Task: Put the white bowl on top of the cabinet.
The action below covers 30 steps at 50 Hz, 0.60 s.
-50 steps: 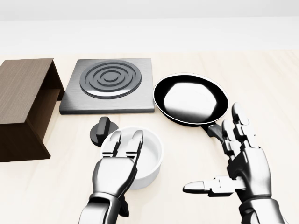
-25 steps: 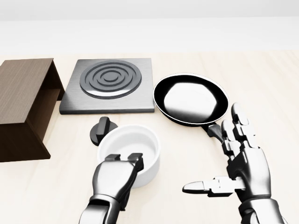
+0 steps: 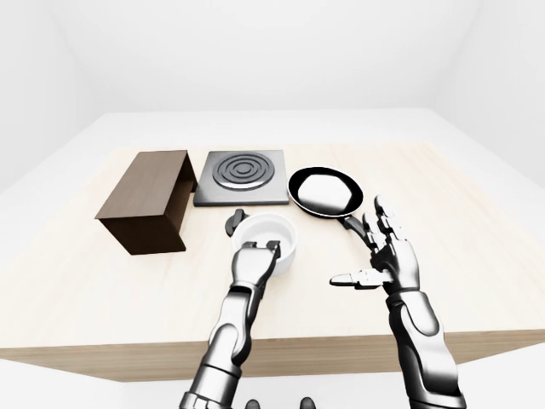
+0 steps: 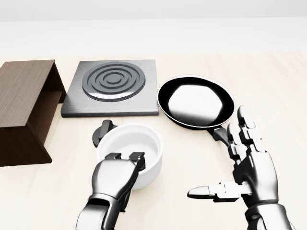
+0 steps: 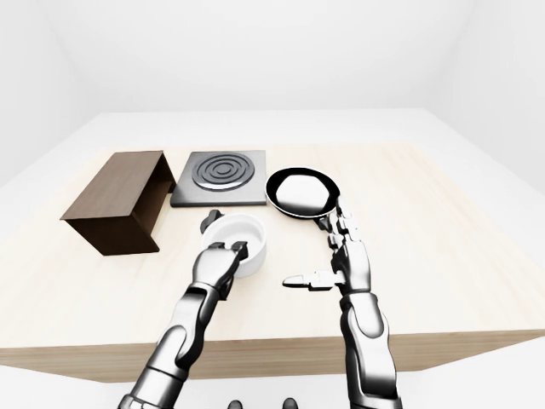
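The left hand [image 4: 117, 168] pinches the near rim of the white bowl [image 4: 130, 150], fingers hooked inside, so it can be carried to the brown cabinet [image 4: 21, 108] at the view's left. The right hand [image 4: 242, 175] hangs spread and empty beside the frying pan [image 4: 195, 101].

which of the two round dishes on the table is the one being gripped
The white bowl: the left hand has its fingers hooked over the near rim. The black frying pan lies untouched, with the open right hand beside its handle.
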Available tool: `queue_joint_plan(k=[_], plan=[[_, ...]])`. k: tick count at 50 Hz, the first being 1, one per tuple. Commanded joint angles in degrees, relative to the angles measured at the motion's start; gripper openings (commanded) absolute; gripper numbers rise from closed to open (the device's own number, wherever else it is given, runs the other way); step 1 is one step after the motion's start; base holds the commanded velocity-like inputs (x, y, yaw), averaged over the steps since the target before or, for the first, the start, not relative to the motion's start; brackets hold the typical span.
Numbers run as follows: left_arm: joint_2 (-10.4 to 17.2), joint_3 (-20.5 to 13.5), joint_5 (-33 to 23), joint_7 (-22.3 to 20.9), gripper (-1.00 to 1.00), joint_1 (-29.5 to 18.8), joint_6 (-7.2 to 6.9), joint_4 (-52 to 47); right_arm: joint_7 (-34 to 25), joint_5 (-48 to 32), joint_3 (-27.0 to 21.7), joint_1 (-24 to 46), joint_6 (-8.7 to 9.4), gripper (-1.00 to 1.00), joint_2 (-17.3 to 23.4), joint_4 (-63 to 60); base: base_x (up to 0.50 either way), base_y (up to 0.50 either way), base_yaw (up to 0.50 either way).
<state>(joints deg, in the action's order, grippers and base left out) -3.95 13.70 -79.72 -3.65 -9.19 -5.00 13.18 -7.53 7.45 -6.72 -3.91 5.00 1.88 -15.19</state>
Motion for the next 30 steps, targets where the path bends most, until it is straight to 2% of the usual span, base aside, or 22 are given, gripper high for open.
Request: queue_joint_plan(k=[1,3,4,6,7,11,14,20,22,24,27,29,30], plan=[[0.56,-0.97,-7.01,-5.24,-1.00,-0.86,0.00,-9.23,-0.13,-0.06,0.06,-0.06,0.00,1.00,-0.01,0.38,0.00,0.00,0.00],[0.45,-1.12,-7.16,-5.27,-1.00,-0.83,0.00,-9.25,-0.13,-0.06,0.07,-0.07,0.00,1.00,-0.01,0.38,0.00,0.00,0.00],[0.66,-1.01,-9.16,-8.24,-1.00,-0.81,0.00,-13.06,-0.06,-0.19,0.23,-0.09,0.00,1.00,-0.08,0.34,0.00,0.00,0.00],[0.41,-1.32,-9.60,-8.49,-1.00,-0.73,0.00,-13.34,-0.05,-0.19,0.24,-0.09,0.00,1.00,-0.08,0.34,0.00,0.00,0.00],[0.68,-1.46,-11.60,-12.73,-1.00,-1.32,0.00,-18.56,-0.09,-0.34,0.44,-0.23,0.00,1.00,-0.12,0.32,0.00,0.00,0.00],[0.13,-2.12,-12.28,-13.06,-1.00,-1.23,0.00,-18.95,-0.09,-0.35,0.46,-0.24,0.00,1.00,-0.13,0.32,0.00,0.00,0.00],[-0.66,-2.10,-12.30,-14.77,-1.00,-0.88,0.00,-23.24,-0.15,-0.33,0.57,-0.33,0.00,1.00,-0.12,0.03,0.00,0.00,0.00],[-0.96,-2.70,-13.48,-15.75,-1.00,-1.47,0.00,-23.55,-0.17,-0.47,0.75,-0.32,0.00,1.00,-0.22,0.24,0.00,0.00,0.00],[-0.66,-4.75,-12.74,-18.24,-1.00,-5.62,0.00,-24.04,-0.19,-0.53,0.85,-0.37,0.00,1.00,-0.24,0.37,0.00,0.00,0.00],[-0.53,-5.64,-11.71,-19.65,-1.00,-7.49,0.00,-23.46,-0.19,-0.65,1.04,-0.51,0.00,1.00,-0.30,0.29,0.00,0.00,0.00],[0.41,-7.48,-10.35,-20.21,-1.00,-11.74,0.00,-20.66,-0.16,-0.90,1.39,-0.60,0.00,1.00,-0.41,0.67,0.00,0.00,0.00],[0.50,-7.43,-10.23,-20.21,-1.00,-11.83,0.00,-20.60,-0.16,-0.90,1.40,-0.61,0.00,1.00,-0.41,0.67,0.00,0.00,0.00],[1.37,-9.15,-9.06,-21.80,-1.00,-15.77,0.00,-18.87,-0.31,-0.89,1.45,-0.82,0.00,1.00,-0.37,0.52,0.00,0.00,0.00]])
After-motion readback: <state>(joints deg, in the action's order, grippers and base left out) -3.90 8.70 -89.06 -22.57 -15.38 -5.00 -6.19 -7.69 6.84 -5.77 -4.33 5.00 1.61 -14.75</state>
